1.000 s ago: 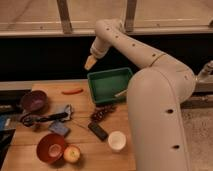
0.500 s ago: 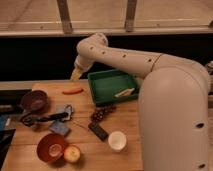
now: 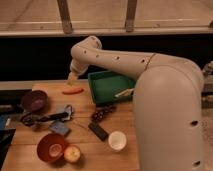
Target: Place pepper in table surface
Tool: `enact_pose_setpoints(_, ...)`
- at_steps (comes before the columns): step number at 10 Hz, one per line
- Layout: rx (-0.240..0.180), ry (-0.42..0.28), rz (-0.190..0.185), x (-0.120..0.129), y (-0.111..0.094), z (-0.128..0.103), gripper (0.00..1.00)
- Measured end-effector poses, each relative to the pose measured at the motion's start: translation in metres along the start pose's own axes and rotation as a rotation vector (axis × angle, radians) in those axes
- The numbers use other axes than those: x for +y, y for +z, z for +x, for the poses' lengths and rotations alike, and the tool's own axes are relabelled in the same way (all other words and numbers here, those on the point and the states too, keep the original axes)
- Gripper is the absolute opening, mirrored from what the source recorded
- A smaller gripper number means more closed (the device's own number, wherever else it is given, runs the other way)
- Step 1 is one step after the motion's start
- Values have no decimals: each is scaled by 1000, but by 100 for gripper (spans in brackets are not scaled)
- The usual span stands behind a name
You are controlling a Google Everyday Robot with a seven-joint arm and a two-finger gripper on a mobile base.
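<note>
Camera view: pepper on the wood, open gripper well above it

Nearest, at the front of the table (image 3: 95,152), an apple (image 3: 73,154) sits touching a red bowl (image 3: 51,146), with a white cup (image 3: 117,140) to their right. Behind these lie a dark block (image 3: 98,131), a blue scrap (image 3: 59,128) and a dark bunch that may be grapes (image 3: 102,113). A purple bowl (image 3: 34,100) stands near the left edge.

Farther back, the pepper (image 3: 73,91) lies flat on bare planks, lengthwise across the view. It is just left of the green tray (image 3: 106,85) and clear of its rim. A pale yellow piece (image 3: 124,93) rests inside the tray at its right side.

The gripper (image 3: 73,78) hangs well above the pepper, pointing down, at the end of the arm (image 3: 120,62) that reaches in from the right. Its jaws stand wide apart and hold nothing, and a gap shows between them and the pepper.

As things lie, the pepper is already on the table and out of the tray. The grasp itself is still to come, and the step in hand seems to be the approach to it. The next move, I judge, calls for a careful descent, so that neither finger brushes the slim pepper and rolls it toward the tray. For the grip, the jaws will have to straddle its narrow middle before closing.
</note>
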Motion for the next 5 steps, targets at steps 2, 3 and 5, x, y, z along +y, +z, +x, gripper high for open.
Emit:
enact_pose_setpoints(2, 12, -20, -39, 7, 19, -6, 70)
enact_pose_setpoints(3, 15, -34, -70, 19, 41, -13, 70)
enact_pose_setpoints(5, 27, -41, -121, 36, 81, -15, 70)
